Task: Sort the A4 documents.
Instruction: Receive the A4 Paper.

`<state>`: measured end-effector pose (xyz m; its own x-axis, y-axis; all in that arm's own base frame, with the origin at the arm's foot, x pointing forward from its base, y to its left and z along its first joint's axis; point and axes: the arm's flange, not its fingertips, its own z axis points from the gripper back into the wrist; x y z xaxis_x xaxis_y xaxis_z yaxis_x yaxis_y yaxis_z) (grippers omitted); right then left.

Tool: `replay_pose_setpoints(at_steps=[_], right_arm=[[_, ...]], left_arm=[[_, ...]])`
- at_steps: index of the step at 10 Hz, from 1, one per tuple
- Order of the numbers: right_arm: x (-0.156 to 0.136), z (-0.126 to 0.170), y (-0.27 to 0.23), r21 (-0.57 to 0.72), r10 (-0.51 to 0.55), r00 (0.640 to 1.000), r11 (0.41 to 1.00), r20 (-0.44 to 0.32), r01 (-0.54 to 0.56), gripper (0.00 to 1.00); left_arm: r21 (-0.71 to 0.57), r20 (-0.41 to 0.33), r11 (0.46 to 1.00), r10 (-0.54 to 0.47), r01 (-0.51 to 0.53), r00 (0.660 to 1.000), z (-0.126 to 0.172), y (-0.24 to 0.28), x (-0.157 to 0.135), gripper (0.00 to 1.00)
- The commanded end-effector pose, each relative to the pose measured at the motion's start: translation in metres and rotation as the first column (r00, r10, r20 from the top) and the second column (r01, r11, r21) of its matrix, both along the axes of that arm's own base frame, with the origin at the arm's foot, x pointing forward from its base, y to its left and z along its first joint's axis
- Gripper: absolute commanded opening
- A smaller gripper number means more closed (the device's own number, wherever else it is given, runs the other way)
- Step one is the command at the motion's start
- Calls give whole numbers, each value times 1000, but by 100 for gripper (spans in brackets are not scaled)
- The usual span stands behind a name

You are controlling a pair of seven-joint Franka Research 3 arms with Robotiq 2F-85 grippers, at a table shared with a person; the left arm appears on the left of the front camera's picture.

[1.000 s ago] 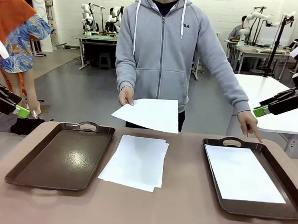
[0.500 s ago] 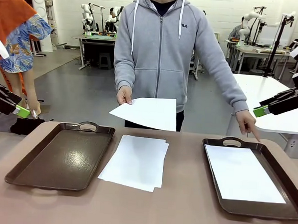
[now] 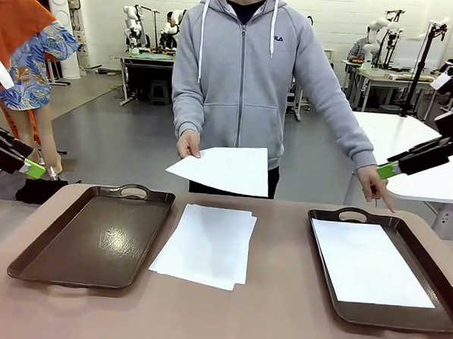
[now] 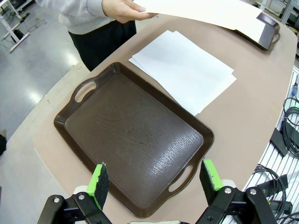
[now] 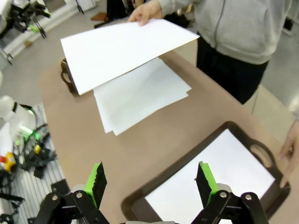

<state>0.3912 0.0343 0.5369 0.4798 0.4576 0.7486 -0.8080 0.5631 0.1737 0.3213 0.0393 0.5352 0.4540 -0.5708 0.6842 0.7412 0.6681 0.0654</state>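
Observation:
A person across the table holds one A4 document (image 3: 225,169) flat in the air by its corner; it also shows in the right wrist view (image 5: 119,49) and the left wrist view (image 4: 201,10). A small stack of documents (image 3: 206,244) lies on the table between two brown trays. The left tray (image 3: 94,235) is bare. The right tray (image 3: 333,312) holds one sheet (image 3: 370,262), and the person's other hand (image 3: 378,185) points at its far corner. My left gripper (image 4: 154,182) hovers open above the left tray. My right gripper (image 5: 150,179) hangs open over the right tray's near edge.
The stack of documents (image 4: 184,70) lies right beside the left tray (image 4: 131,140). Brown tabletop (image 3: 281,294) runs between the trays. A white table (image 3: 410,141) stands behind at right, and cables hang off the table's side in the wrist views.
The person has drawn the held sheet slightly left and up. My right gripper has shifted a little left and down. The left arm has not moved.

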Motion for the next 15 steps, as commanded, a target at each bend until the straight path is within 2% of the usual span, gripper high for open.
replay_pose_setpoints(at_steps=[1,3,4,5,6,9,11,13,15], right_arm=[[3,-17,33,85,-68,994,994,-86,75,100],[6,-27,56,146,-95,979,982,-180,122,100],[12,-33,65,193,-85,957,971,-278,143,100],[24,-39,76,232,-66,912,957,-404,173,100],[37,-46,84,253,-65,867,943,-493,215,100],[76,-71,114,303,-11,733,907,-680,294,100],[99,-79,130,324,-8,695,880,-719,346,100],[117,-91,145,334,3,620,845,-784,418,100],[125,-109,160,313,-5,563,827,-826,467,100]], left_arm=[[-10,-1,1000,-4,4,1000,-1,1,0,100],[-10,-1,1000,-4,4,1000,-1,1,0,100],[-10,-1,1000,-4,4,1000,-1,1,0,100],[-10,-1,1000,-4,4,1000,-1,1,0,100],[-10,-1,1000,-4,4,1000,-1,1,0,100],[-10,-1,1000,-4,4,1000,-1,1,0,100],[-10,-1,1000,-4,4,1000,-1,1,0,100],[-10,-1,1000,-4,4,1000,-1,1,0,100],[-10,-1,1000,-4,4,1000,-1,1,0,100]])
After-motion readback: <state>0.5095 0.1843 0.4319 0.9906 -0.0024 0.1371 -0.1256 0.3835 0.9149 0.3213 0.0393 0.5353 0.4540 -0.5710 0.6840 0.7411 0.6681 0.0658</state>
